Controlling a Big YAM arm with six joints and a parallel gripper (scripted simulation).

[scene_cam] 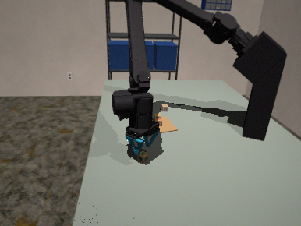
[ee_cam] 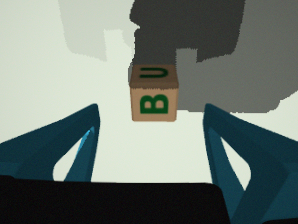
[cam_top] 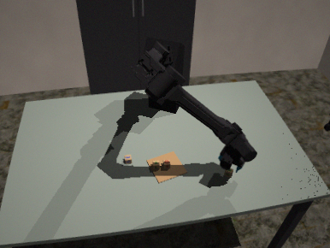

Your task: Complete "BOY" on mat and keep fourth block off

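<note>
My gripper (cam_top: 230,164) (scene_cam: 143,149) (ee_cam: 151,112) is open, its blue fingertips apart and a little above a wooden block (cam_top: 229,173) (scene_cam: 143,157) (ee_cam: 154,104) at the right of the table in the top view. In the wrist view this block shows a green B face and a shaded green U face, both turned sideways. The orange mat (cam_top: 173,156) (scene_cam: 170,126) lies mid-table. Two blocks stand on it, one with green marks (cam_top: 156,164) and one with red marks (cam_top: 167,163); their letters are too small to read. Another block (cam_top: 127,159) (scene_cam: 164,107) with a bluish mark stands off the mat.
The arm's shadow crosses the mat and its blocks on the pale table (cam_top: 77,201) (scene_cam: 195,187). The arm reaches over from its base at the back in the top view. The table's front edge runs beyond the block under the gripper.
</note>
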